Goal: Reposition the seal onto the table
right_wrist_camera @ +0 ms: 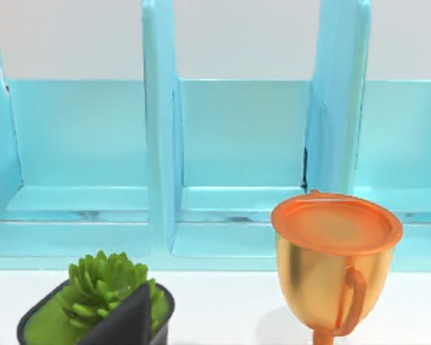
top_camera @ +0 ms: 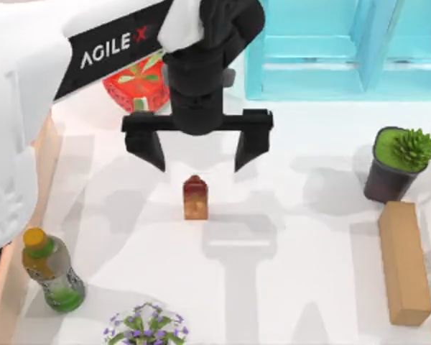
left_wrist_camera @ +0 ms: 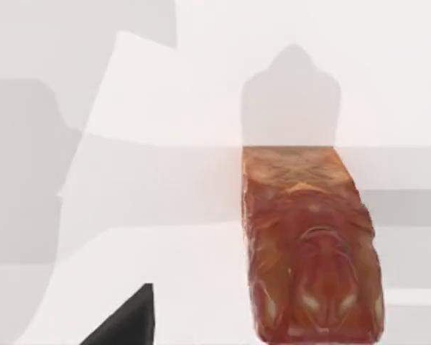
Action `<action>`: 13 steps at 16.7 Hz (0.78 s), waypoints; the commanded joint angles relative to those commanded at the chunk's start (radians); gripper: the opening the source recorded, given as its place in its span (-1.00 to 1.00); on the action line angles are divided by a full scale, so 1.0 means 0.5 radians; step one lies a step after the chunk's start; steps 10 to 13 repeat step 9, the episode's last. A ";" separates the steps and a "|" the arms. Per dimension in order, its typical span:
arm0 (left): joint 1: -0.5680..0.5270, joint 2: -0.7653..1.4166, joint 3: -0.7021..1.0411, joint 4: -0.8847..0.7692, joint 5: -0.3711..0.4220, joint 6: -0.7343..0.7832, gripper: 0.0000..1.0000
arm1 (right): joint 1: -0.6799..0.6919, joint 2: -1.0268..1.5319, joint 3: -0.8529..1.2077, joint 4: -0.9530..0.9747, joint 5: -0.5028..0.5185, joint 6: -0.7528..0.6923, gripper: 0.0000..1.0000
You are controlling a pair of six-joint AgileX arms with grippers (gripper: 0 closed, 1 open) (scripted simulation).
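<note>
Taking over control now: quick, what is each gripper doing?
Left gripper: open, holding nothing, above the table just behind the upright seal.
Right gripper: holding nothing, facing the blue shelves.

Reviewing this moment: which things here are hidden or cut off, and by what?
- Red strawberry-patterned object, top view: the left arm covers part of it.
- Left gripper, left wrist view: one dark fingertip shows at the frame edge.
- Seal, left wrist view: its near end is cut by the frame edge.
- Gold cup, right wrist view: base cut off.
- Potted succulent, right wrist view: a dark finger overlaps the pot.
</note>
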 joint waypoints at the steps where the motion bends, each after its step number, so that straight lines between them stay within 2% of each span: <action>1: -0.001 -0.003 0.097 -0.099 0.000 -0.001 1.00 | 0.000 0.000 0.000 0.000 0.000 0.000 1.00; 7: -0.002 -0.016 0.540 -0.567 0.000 -0.005 1.00 | 0.000 0.000 0.000 0.000 0.000 0.000 1.00; 13: -0.002 -0.017 0.577 -0.608 0.000 -0.005 1.00 | 0.000 0.000 0.000 0.000 0.000 0.000 1.00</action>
